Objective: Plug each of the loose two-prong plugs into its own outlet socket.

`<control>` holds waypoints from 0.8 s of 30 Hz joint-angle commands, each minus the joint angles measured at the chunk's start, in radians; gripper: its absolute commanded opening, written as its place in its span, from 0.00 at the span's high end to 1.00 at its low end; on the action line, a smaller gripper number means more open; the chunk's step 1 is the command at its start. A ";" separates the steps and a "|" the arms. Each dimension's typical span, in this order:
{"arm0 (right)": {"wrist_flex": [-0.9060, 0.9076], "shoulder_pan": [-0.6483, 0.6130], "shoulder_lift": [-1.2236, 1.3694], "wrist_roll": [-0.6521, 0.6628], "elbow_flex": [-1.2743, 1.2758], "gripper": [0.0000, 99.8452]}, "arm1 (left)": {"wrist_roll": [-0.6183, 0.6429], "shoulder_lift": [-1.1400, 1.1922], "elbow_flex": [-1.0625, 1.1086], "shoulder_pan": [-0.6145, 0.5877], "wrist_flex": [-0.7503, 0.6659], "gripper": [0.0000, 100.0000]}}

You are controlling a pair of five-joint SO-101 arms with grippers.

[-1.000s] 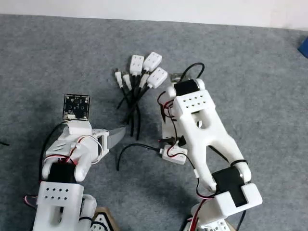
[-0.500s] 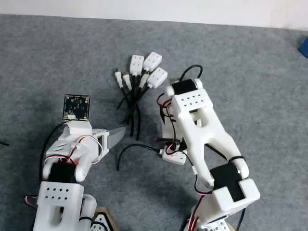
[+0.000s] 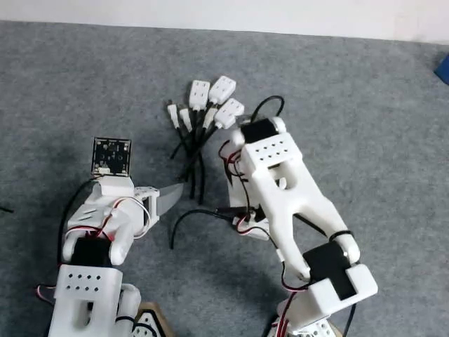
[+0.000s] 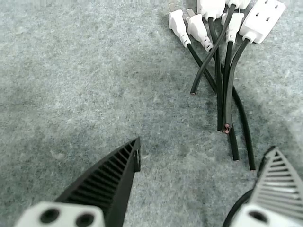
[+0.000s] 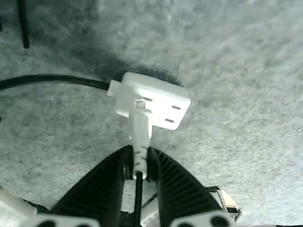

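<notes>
Shifted leftward since a second ago, as to the right arm point(image 3: 280, 182), and now covering most of the lone outlet point(image 5: 158, 101) on the grey worktop point(image 3: 365, 105). No change at the left gripper point(image 3: 170, 196): jaws spread wide, low over the worktop, near the bundled cords point(image 4: 222, 94).

Pinching a white plug point(image 5: 139, 137) in the right gripper point(image 5: 139, 165), jaws pressed against its sides. Long axis of the plug in line with the jaws, prong end at the outlet's slotted face (prongs themselves hidden), cord end back between the jaws. Outlet flat on the worktop, long axis crosswise to the plug, black cable point(image 5: 52, 81) off one end.

Farther up the worktop, three more outlets point(image 3: 222, 88) and three loose plugs point(image 3: 174, 111), heads pointing away from the arms.
</notes>
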 commanded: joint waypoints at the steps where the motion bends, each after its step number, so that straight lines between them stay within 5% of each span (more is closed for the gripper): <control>1: 0.005 -0.015 -0.047 -0.002 -0.012 0.99 | 0.006 -0.013 -0.005 -0.010 -0.020 0.61; 24: -0.008 0.074 -0.045 0.000 0.002 0.99 | 0.006 -0.013 -0.005 -0.015 -0.017 0.61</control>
